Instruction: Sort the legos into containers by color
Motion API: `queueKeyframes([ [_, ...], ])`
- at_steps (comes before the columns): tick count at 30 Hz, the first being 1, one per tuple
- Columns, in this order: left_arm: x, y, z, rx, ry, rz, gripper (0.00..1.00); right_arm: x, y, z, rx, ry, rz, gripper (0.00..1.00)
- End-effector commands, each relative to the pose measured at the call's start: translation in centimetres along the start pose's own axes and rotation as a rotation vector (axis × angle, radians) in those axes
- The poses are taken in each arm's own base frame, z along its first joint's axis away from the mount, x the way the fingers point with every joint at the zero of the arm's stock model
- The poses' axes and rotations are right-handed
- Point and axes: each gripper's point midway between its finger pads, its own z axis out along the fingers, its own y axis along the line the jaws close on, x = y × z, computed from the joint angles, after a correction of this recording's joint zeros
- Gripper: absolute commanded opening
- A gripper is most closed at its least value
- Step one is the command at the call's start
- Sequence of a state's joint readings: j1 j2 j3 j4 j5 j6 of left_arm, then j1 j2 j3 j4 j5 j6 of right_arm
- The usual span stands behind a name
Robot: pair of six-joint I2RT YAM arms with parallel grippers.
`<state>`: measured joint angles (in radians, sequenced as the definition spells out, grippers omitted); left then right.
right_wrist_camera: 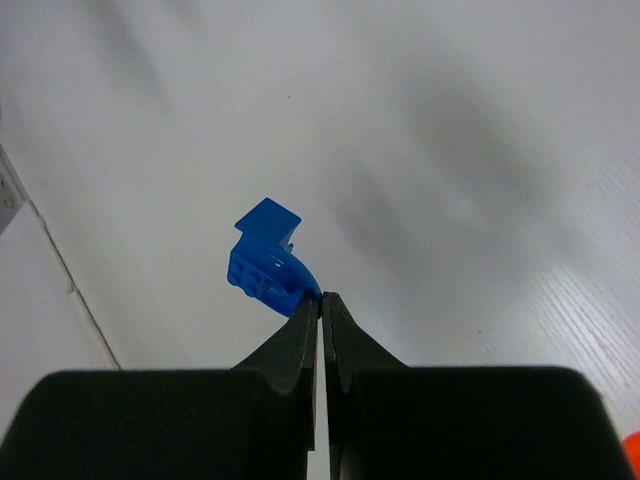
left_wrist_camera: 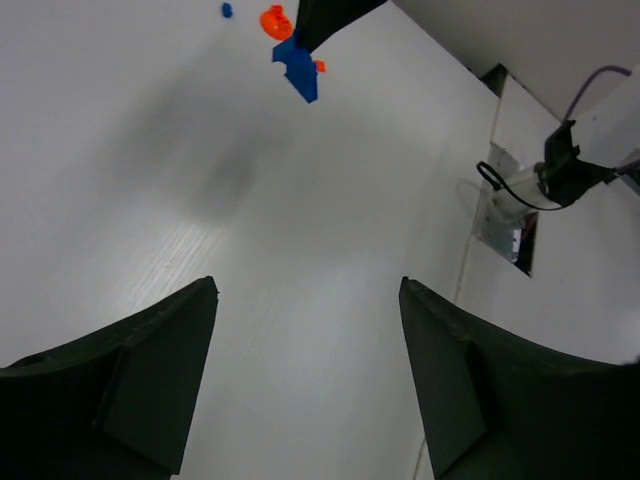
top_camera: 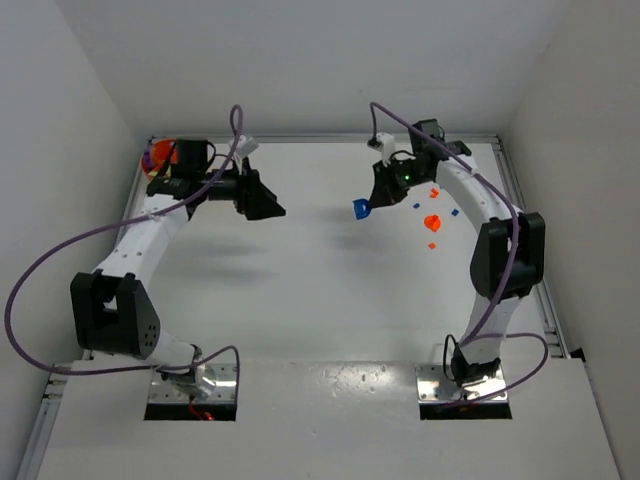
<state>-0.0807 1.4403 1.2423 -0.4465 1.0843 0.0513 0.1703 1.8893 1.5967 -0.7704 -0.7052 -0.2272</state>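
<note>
My right gripper is shut on a blue lego and holds it above the table at mid back. In the right wrist view the blue lego sticks out up and left from the pinched tips of my right gripper. It also shows in the left wrist view. My left gripper is open and empty, hovering left of centre, pointing toward the right arm; its jaws stand wide apart. Orange and blue legos lie by the right arm. The orange bowl sits at the back left corner.
The table is walled by white panels at back and sides. A raised rim runs along the right edge. Purple cables loop off both arms. The arm bases stand at the near edge.
</note>
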Motion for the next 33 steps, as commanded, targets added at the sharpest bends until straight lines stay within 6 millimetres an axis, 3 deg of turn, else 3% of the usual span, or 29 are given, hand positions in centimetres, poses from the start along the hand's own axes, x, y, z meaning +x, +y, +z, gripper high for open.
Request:
queueKeyframes([
  [1,-0.6,-2.0,1.8,0.127,0.010,0.007,0.77,-2.3,2.6,-0.6,-0.006,-0.027,-0.159,0.00],
  [4,-0.9,-2.5,3.1,0.165,-0.014,-0.005,0.72,-2.9,4.7,0.2,-0.036,-0.009,-0.212,0.00],
  [5,0.0,-2.7,3.7,0.178,-0.005,-0.040,0.69,-3.2,5.4,0.3,-0.044,-0.008,-0.224,0.00],
  [9,0.3,-3.3,4.8,0.223,-0.008,-0.140,0.49,-3.7,8.3,1.5,-0.090,0.005,-0.278,0.00],
  [19,1.7,-4.3,7.2,0.286,0.045,-0.205,0.49,-4.0,12.3,3.5,-0.142,0.033,-0.362,0.00],
  [33,3.3,-3.4,8.0,0.252,0.068,-0.245,0.43,-4.2,14.1,4.5,-0.137,0.057,-0.410,0.00],
])
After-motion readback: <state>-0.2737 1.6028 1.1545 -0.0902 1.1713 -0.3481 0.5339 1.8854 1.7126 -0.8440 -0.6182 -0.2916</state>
